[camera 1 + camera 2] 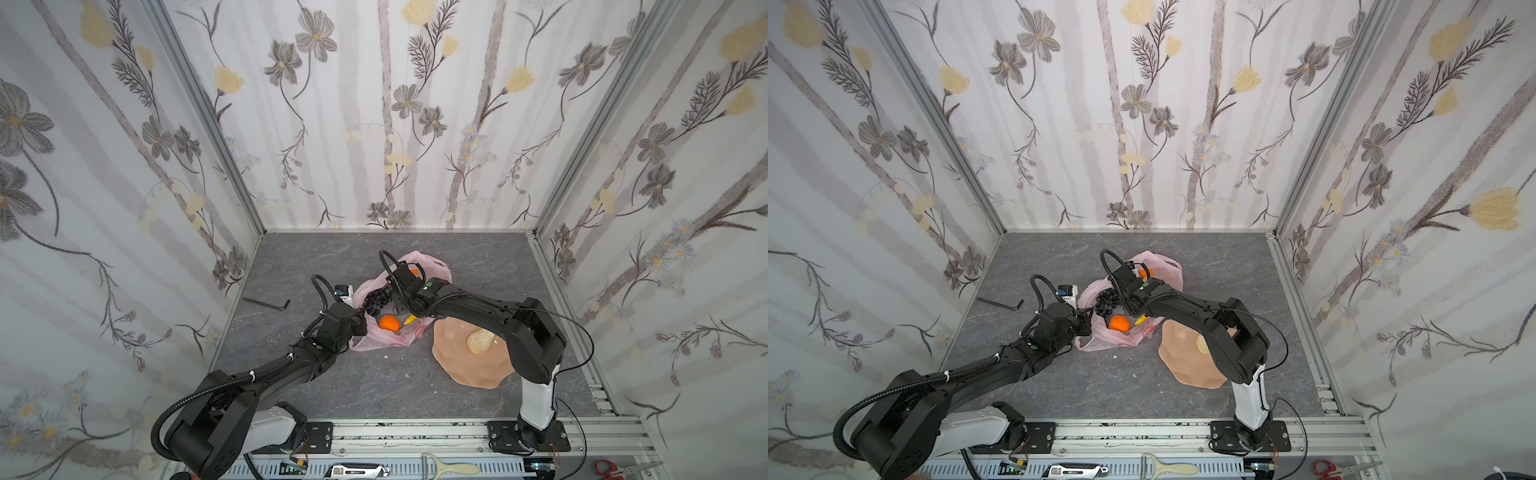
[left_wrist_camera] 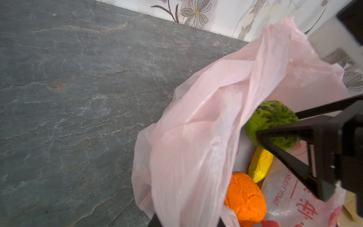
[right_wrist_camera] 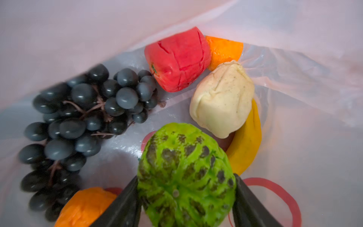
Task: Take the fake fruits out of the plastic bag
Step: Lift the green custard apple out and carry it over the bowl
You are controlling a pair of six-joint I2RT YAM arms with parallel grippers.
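Inside the bag (image 3: 98, 29), mid-desk (image 1: 374, 382): my right jaws pinch the green fruit (image 3: 186, 176), touching it on both sides; can't tell if it's clear of the bag floor. My left jaws sit at the bag's left rim, nipped on the pink film, which runs up from between them in the left wrist view. In the bag around the green fruit: grapes (image 3: 78, 121), apple (image 3: 176, 59), orange (image 3: 84, 206) by the right jaws, second orange (image 3: 224, 51) touching the apple, beige lump (image 3: 222, 98) leaning on the banana (image 3: 247, 145). On the peach dish (image 1: 469, 370), just right of the bag, lies the second lump (image 1: 480, 340), partly under my right arm. Hex key (image 1: 268, 302) on the desk, left, well apart.
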